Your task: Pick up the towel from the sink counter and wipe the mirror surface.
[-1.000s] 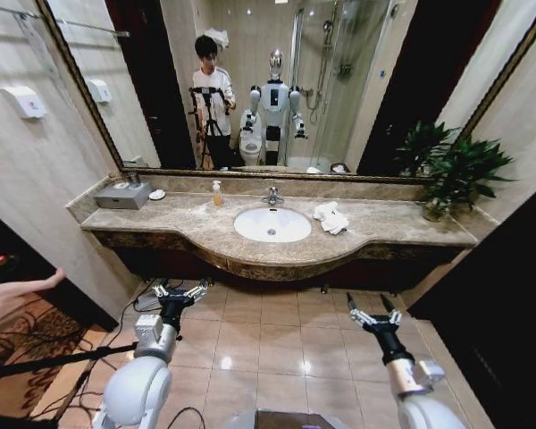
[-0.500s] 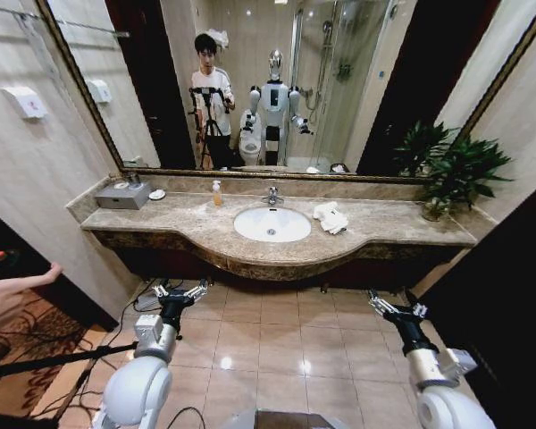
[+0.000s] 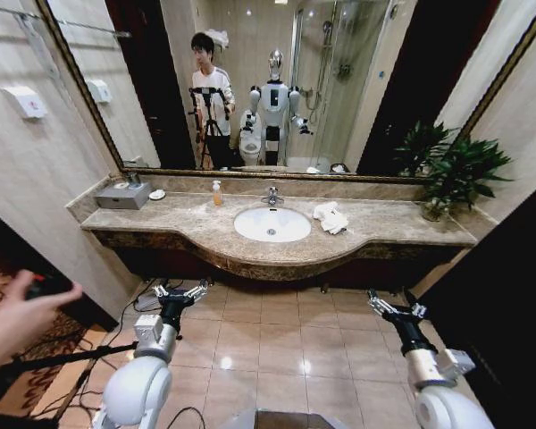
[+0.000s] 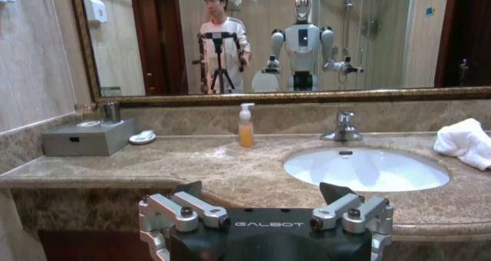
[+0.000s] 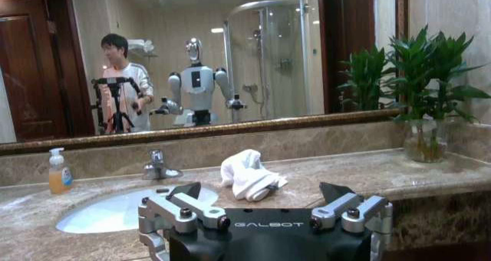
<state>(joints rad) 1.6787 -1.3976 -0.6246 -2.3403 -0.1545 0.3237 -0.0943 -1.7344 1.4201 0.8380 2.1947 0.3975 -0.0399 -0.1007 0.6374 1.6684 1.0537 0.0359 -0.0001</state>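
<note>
- The crumpled white cloth towel (image 3: 330, 217) lies on the long brown mottled marble sink counter (image 3: 205, 232), just right of the oval white basin (image 3: 272, 224), near the centre of the head view.
- The large bronze-framed wall mirror (image 3: 357, 80) fills the upper part of the frame above the counter.
- The left gripper (image 3: 180, 292) hangs at lower left above the tiled floor, jaws spread apart, holding nothing.
- The right gripper (image 3: 393, 308) hangs at lower right, jaws likewise spread and empty, well apart from the towel.
</note>
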